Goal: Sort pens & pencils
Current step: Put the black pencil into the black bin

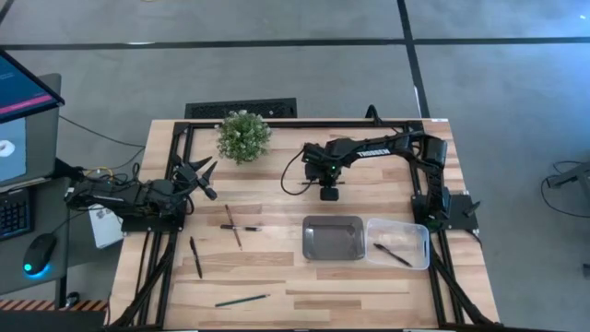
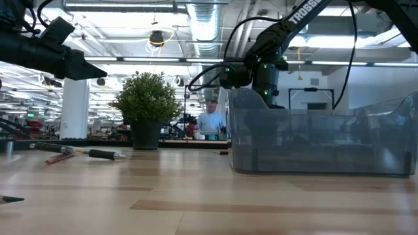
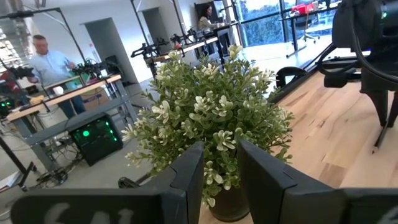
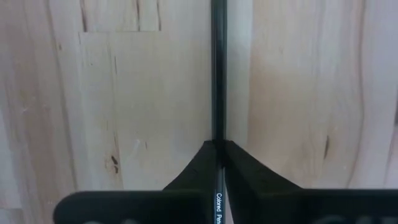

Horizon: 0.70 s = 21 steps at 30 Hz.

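Observation:
My right gripper (image 1: 329,193) points down at the table just beyond the grey plastic tray (image 1: 333,238) and is shut on a thin dark pencil (image 4: 217,68) that lies on the wood. My left gripper (image 1: 205,175) waits open at the left beside the potted plant (image 1: 242,136), holding nothing. To the left of the tray a pencil (image 1: 233,226) lies crossed with a black pen (image 1: 247,227). Another pen (image 1: 195,256) and a green pencil (image 1: 241,300) lie nearer the front edge. One pen (image 1: 392,254) lies in the clear bin (image 1: 419,232). My right gripper pinches the pencil's shaft (image 4: 217,144) between its two fingers, next to the printed lettering (image 4: 218,208). The fingers come from above and point down, one on each long side of the pencil. The pencil lies flat along the table.
The tray and the clear bin stand side by side at the right front. The plant stands at the far left of the table. A black cable (image 1: 293,180) loops down from the right arm. In the room beyond the table there is a person (image 2: 210,121).

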Each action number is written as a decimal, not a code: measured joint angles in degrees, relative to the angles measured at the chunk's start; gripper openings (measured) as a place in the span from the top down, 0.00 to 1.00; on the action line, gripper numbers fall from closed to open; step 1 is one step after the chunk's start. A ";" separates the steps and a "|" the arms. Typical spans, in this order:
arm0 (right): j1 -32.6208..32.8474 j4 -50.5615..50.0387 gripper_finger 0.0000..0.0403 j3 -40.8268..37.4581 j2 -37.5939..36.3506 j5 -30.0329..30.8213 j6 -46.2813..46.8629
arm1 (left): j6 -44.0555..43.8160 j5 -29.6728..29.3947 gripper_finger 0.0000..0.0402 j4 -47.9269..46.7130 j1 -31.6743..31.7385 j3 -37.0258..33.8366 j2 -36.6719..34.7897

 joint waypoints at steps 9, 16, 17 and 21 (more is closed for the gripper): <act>0.00 0.69 0.90 -0.08 -0.45 0.12 0.46 | 0.02 0.00 0.77 -0.01 -0.01 0.00 0.00; 0.03 -6.58 0.90 4.54 -0.98 0.75 2.99 | 0.02 0.02 0.77 0.01 0.00 0.00 0.00; 0.18 -6.73 0.90 5.85 -0.98 0.79 3.03 | 0.02 0.02 0.77 0.01 -0.01 0.00 0.00; 0.52 -13.80 0.90 10.30 -1.27 0.61 4.34 | 0.02 0.02 0.77 0.01 -0.02 0.00 0.00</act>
